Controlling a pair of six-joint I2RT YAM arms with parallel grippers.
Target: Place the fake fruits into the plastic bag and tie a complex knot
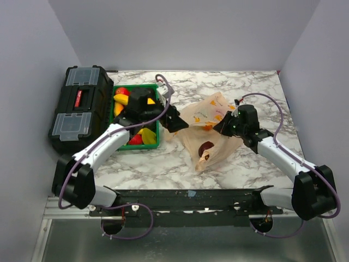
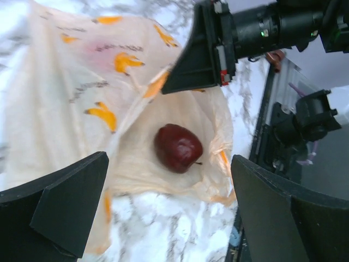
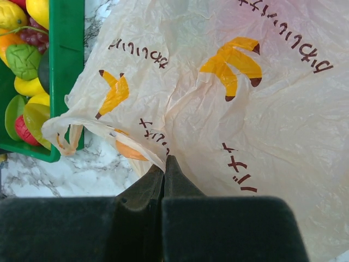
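The pale peach plastic bag (image 1: 204,131) lies on the marble table, its mouth held open. A dark red apple (image 2: 178,147) lies inside it, also seen from above (image 1: 206,147). My right gripper (image 3: 164,164) is shut on the bag's upper edge (image 3: 142,150) and lifts it. My left gripper (image 2: 169,218) is open and empty, hovering above the bag's mouth, just right of the green tray (image 1: 158,117). The other fake fruits (image 3: 24,60), yellow, green, red and orange, lie in that tray (image 3: 66,54). No knot shows.
A black toolbox (image 1: 82,106) stands left of the tray at the table's far left. Grey walls close the back and both sides. The right arm's wrist (image 2: 256,27) shows at the top of the left wrist view.
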